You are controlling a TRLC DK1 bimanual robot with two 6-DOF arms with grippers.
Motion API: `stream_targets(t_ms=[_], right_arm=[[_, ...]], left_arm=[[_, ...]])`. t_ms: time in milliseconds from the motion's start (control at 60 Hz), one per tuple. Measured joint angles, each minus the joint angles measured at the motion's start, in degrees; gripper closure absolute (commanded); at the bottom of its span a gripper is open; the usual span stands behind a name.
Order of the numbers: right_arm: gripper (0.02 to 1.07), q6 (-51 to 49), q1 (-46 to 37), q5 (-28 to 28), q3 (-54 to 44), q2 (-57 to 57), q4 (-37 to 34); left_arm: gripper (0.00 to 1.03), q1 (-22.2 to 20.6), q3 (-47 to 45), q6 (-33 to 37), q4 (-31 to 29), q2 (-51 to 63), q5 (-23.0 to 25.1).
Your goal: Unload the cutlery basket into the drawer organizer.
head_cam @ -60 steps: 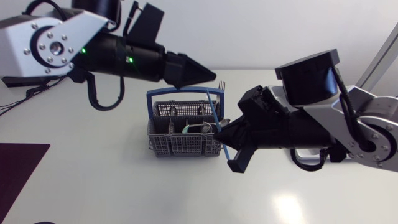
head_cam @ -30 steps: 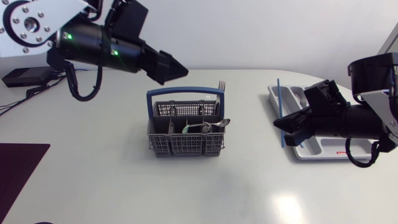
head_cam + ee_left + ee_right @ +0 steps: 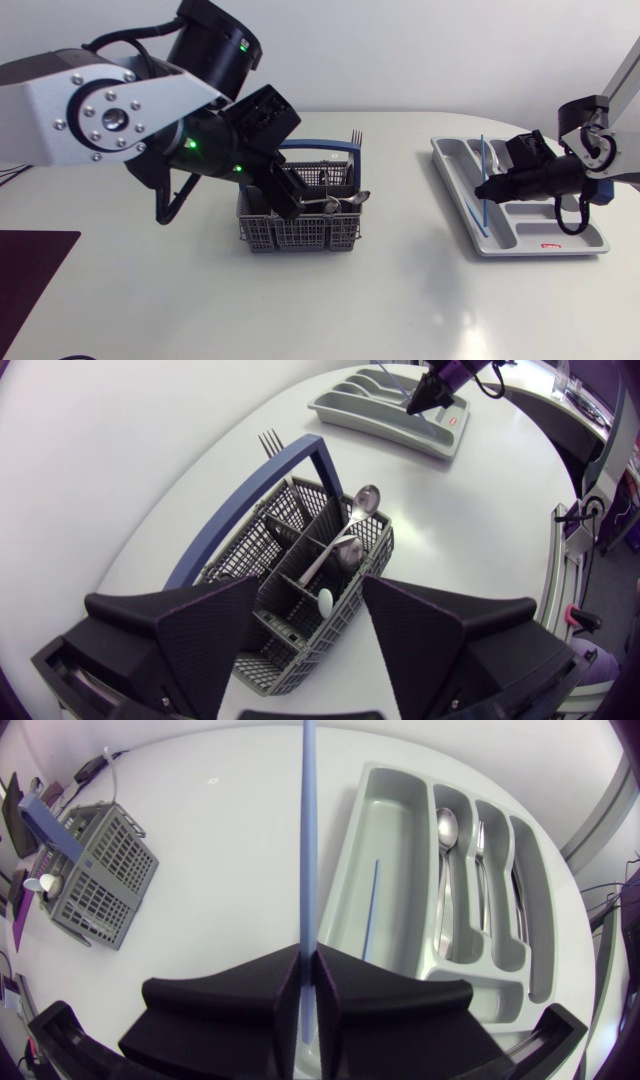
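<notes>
The grey cutlery basket (image 3: 300,230) with a blue handle (image 3: 262,498) stands mid-table and holds spoons (image 3: 352,528), a fork (image 3: 355,137) and a small white-tipped piece (image 3: 325,598). My left gripper (image 3: 288,198) hangs open just above the basket's near compartments (image 3: 312,595), its fingers not touching any cutlery. At the right, my right gripper (image 3: 488,187) is shut on a thin blue stick (image 3: 308,860), held upright over the grey drawer organizer (image 3: 590,246). A second blue stick (image 3: 372,910) lies in the organizer's long compartment, beside a spoon (image 3: 447,828) and other cutlery.
A dark mat (image 3: 30,270) lies at the table's left front corner. The organizer (image 3: 345,410) sits near the right table edge. Bare white tabletop stretches between basket and organizer and across the front.
My right arm carried the blue stick from the basket across to above the organizer. My left arm swung down from behind to over the basket, and its fingers spread wider.
</notes>
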Motion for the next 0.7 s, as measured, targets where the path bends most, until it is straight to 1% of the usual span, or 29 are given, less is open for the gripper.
stream_targets(t_ms=[183, 267, 333, 350, 367, 383, 400, 417, 467, 517, 550, 633, 700], right_arm=[[1.0, 1.92, -0.13, 2.71, 4.59, 7.28, 0.04], [0.99, 2.89, -0.33, 4.7, 6.47, 9.77, 0.0], [0.97, 3.28, -0.39, 5.97, 7.52, 11.5, 0.02], [0.95, 3.48, -0.39, 6.38, 7.76, 11.85, 0.02], [0.9, 3.74, -0.39, 6.6, 8.0, 12.28, 0.0], [0.81, 3.89, -0.39, 6.78, 8.15, 12.59, 0.02], [0.77, 3.98, -0.39, 6.93, 8.31, 12.92, 0.02], [0.7, 4.11, -0.39, 7.23, 8.46, 13.27, 0.0], [0.59, 4.44, -0.39, 7.63, 8.52, 13.92, 0.02], [0.52, 4.52, -0.39, 7.82, 8.52, 14.16, -0.02], [0.5, 4.52, -0.39, 7.91, 8.52, 14.21, -0.02], [0.38, 4.55, -0.37, 8.09, 8.52, 14.19, 0.02], [0.33, 4.55, -0.37, 8.22, 8.39, 14.19, 0.0]], left_arm=[[0.3, -1.22, 0.0, 0.52, -0.79, 2.8, -3.39], [0.3, -1.77, 0.0, 0.52, -1.05, 4.0, -5.42], [0.3, -2.23, 0.0, 0.52, -1.07, 4.68, -6.16], [0.3, -2.36, 0.0, 0.52, -1.11, 4.87, -6.32], [0.3, -2.47, 0.0, 0.55, -1.14, 4.98, -6.62], [0.3, -2.58, 0.0, 0.52, -1.14, 5.11, -6.88], [0.3, -2.64, 0.0, 0.52, -1.14, 5.27, -7.19], [0.3, -2.75, 0.0, 0.52, -1.14, 5.4, -7.39], [0.3, -3.06, 0.0, 0.52, -1.14, 5.9, -8.76], [0.34, -3.39, 0.0, 0.55, -1.14, 6.4, -9.94], [0.35, -3.58, 0.0, 0.52, -1.14, 6.71, -10.23], [0.37, -4.09, 0.0, 0.5, -1.14, 7.45, -11.67], [0.38, -4.61, 0.02, 0.5, -1.14, 8.15, -13.22]])
